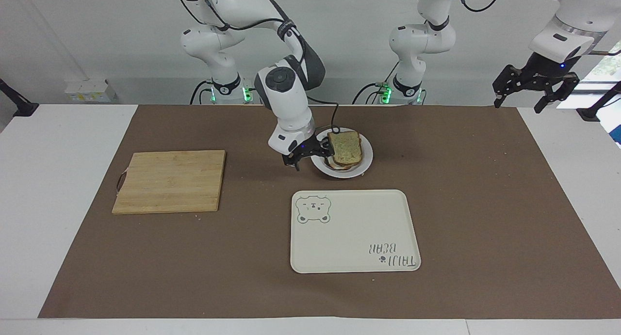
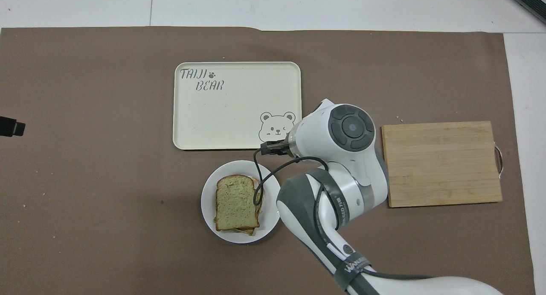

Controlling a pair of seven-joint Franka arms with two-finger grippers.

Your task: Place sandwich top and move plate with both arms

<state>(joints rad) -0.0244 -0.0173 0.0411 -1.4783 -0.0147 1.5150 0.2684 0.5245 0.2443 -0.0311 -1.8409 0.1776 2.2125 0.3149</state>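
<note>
Sandwich top (image 1: 345, 147) lies on stack on plate (image 1: 365, 164), just beside right pincer (image 1: 310, 156), which is open w/ nothing held. Left pincer (image 1: 532, 88) waits open, empty, well apart. Next: right pincer withdraws to the right, away from plate.

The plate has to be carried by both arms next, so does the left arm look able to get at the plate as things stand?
Probably yes. The left pincer hangs open, high over the left arm's end of the table. Nothing stands on the mat between it and the plate. The right pincer is open at the plate's edge toward the right arm's end.
</note>
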